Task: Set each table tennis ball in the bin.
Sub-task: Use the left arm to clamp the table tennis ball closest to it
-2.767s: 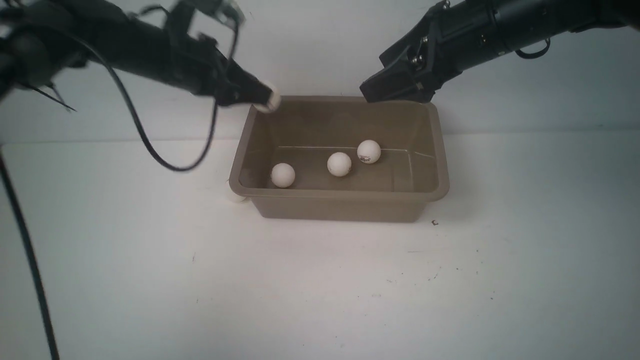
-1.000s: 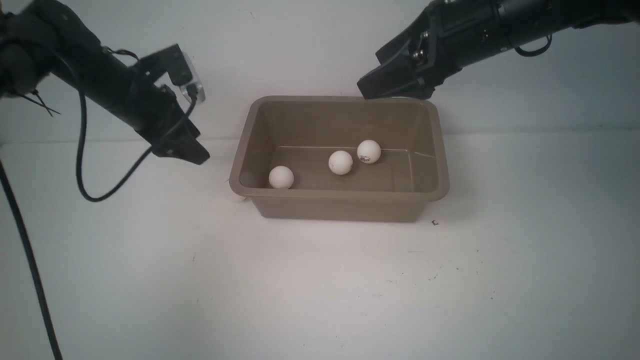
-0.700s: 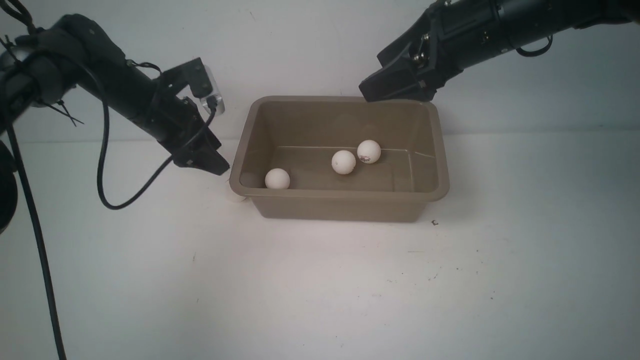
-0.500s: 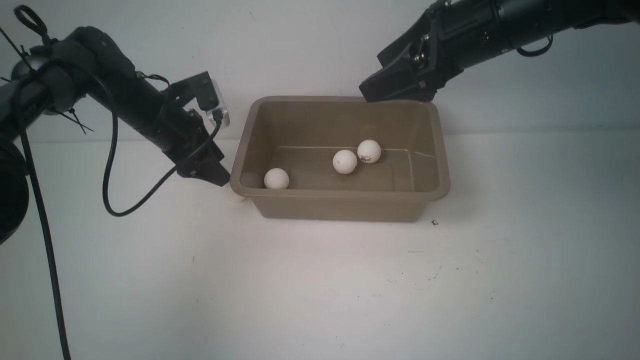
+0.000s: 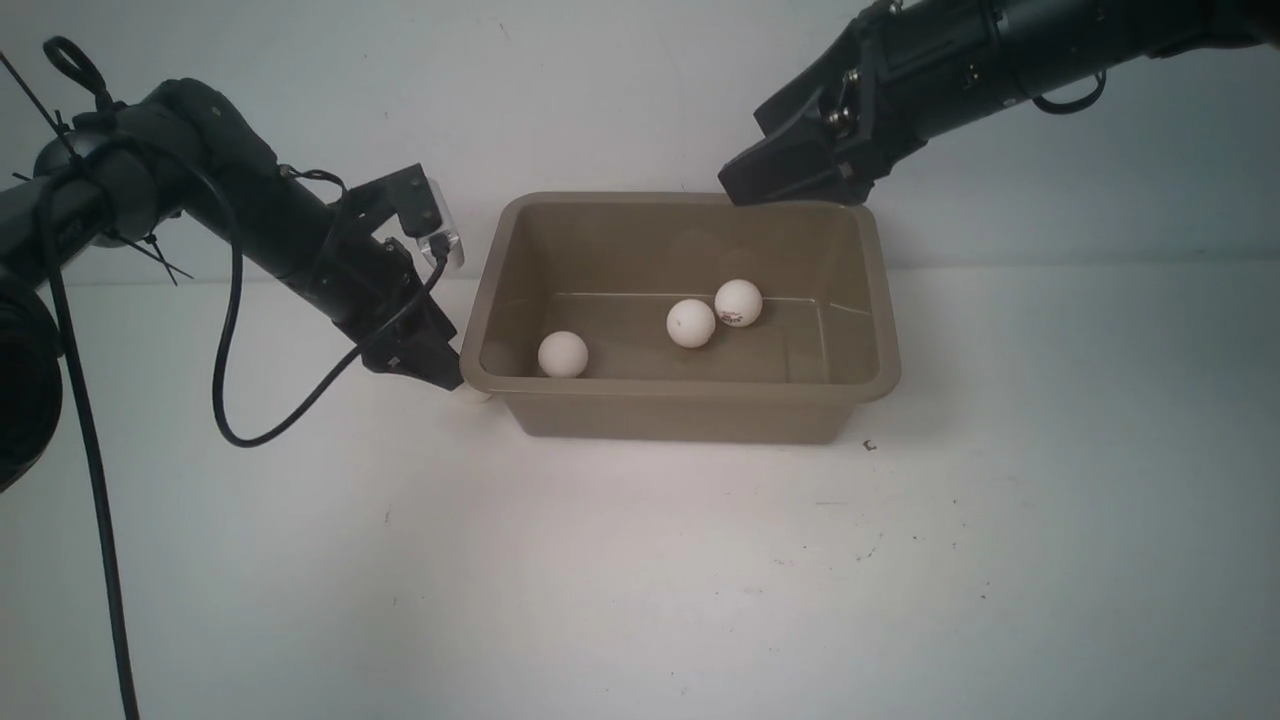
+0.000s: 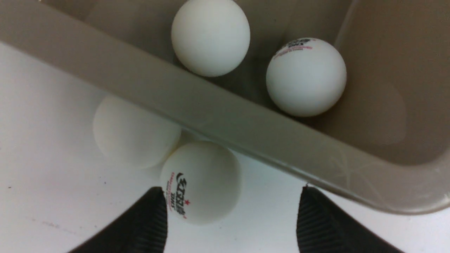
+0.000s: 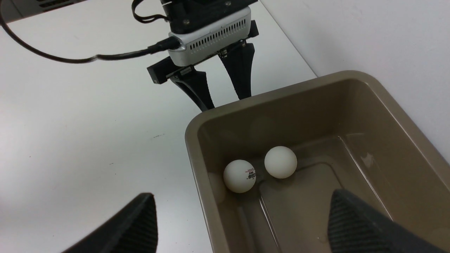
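Observation:
The taupe bin (image 5: 680, 392) holds three white table tennis balls (image 5: 563, 354) (image 5: 691, 323) (image 5: 738, 302). Another ball (image 5: 474, 394) lies on the table against the bin's near left corner. My left gripper (image 5: 443, 378) is low beside that corner, open. In the left wrist view, a printed ball (image 6: 200, 182) lies on the table below its fingertips (image 6: 151, 225), and a second ball (image 6: 135, 131) sits half under the bin's rim (image 6: 211, 109). My right gripper (image 5: 745, 187) hovers open and empty over the bin's far rim.
White table (image 5: 640, 580) extends in front of the bin and to both sides. A pale wall runs close behind the bin. A black cable (image 5: 240, 400) loops down from my left arm toward the table.
My left arm, which held a ball over the bin's left rim, has swung out and come down by the bin's near left corner, jaws empty. The balls inside rolled slightly. The right arm stayed.

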Action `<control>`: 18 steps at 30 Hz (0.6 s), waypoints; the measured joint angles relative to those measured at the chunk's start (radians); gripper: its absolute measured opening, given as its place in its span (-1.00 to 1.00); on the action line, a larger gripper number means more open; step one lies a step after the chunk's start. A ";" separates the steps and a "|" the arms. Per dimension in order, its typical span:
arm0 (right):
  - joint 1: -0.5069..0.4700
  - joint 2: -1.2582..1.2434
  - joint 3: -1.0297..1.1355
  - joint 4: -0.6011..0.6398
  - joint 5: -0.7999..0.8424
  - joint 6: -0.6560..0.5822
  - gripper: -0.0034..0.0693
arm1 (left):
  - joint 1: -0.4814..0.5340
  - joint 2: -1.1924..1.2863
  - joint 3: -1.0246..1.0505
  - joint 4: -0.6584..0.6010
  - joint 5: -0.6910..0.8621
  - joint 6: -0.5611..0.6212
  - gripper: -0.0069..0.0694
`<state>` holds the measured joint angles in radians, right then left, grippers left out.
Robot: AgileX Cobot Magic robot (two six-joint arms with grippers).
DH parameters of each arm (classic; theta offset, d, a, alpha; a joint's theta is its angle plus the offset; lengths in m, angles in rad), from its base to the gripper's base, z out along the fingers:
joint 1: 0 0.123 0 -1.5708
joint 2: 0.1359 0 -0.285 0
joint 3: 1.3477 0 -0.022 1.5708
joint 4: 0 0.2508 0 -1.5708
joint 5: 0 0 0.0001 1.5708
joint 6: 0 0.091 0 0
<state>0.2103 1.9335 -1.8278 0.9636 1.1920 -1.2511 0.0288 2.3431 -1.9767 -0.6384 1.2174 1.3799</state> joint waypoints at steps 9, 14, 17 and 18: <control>0.000 0.000 0.000 0.001 0.000 0.000 0.71 | -0.002 0.000 0.000 0.001 -0.002 -0.001 0.35; 0.000 0.000 0.000 0.002 0.000 0.000 0.71 | -0.016 0.022 0.000 0.001 -0.002 -0.001 0.35; 0.000 0.000 0.000 0.002 0.000 0.000 0.71 | -0.027 0.050 0.000 0.002 -0.002 -0.001 0.35; 0.000 0.000 0.000 0.002 0.000 0.000 0.71 | -0.029 0.057 0.000 0.003 -0.002 -0.002 0.35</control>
<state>0.2103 1.9335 -1.8278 0.9653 1.1921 -1.2511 -0.0005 2.3997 -1.9767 -0.6351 1.2151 1.3781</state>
